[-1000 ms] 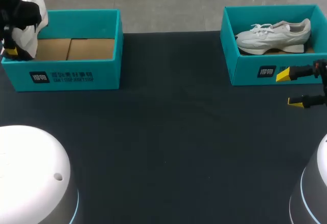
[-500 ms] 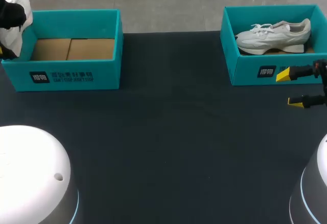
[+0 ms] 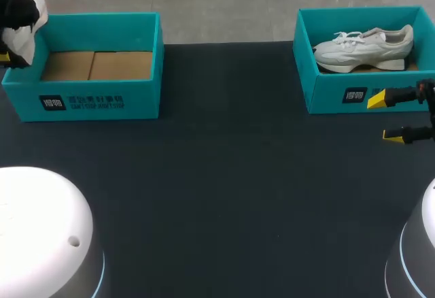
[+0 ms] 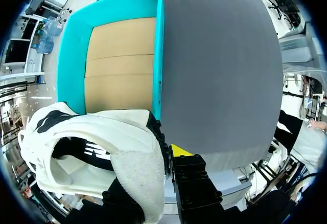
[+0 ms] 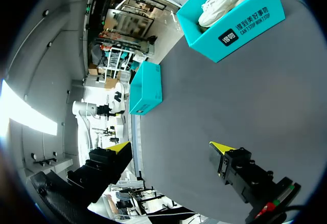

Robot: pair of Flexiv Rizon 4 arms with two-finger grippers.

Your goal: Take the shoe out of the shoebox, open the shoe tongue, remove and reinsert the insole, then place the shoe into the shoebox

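so the first step looks done (or very nearly): the black-and-white shoe (image 3: 27, 36) is out of the left shoebox (image 3: 102, 97) and hangs at the far upper left of the frame, over that box's left wall. in the left wrist view the shoe fills the space at the left claw (image 4: 168, 157), which i judge to be pinching it; only one yellow tip shows beside the shoe, the other being hidden under it. ahead of the claw the box shows nothing but its bare cardboard floor.

the right claw (image 3: 384, 116) sits at the right edge of the frame, spread wide with nothing between its fingers, just in front of the right shoebox (image 3: 326, 97) in the upper right. a white shoe (image 3: 363, 47) sits upright inside that box, untouched by either arm.

what is left is most of the job. the held shoe has to come down to the dark table (image 3: 224, 189), its tongue has to be pulled open, and the insole drawn out and pushed back in. then the shoe goes back into its box. whether the tongue is loosened at all i cannot tell from these views, since the shoe's opening is hard to read.
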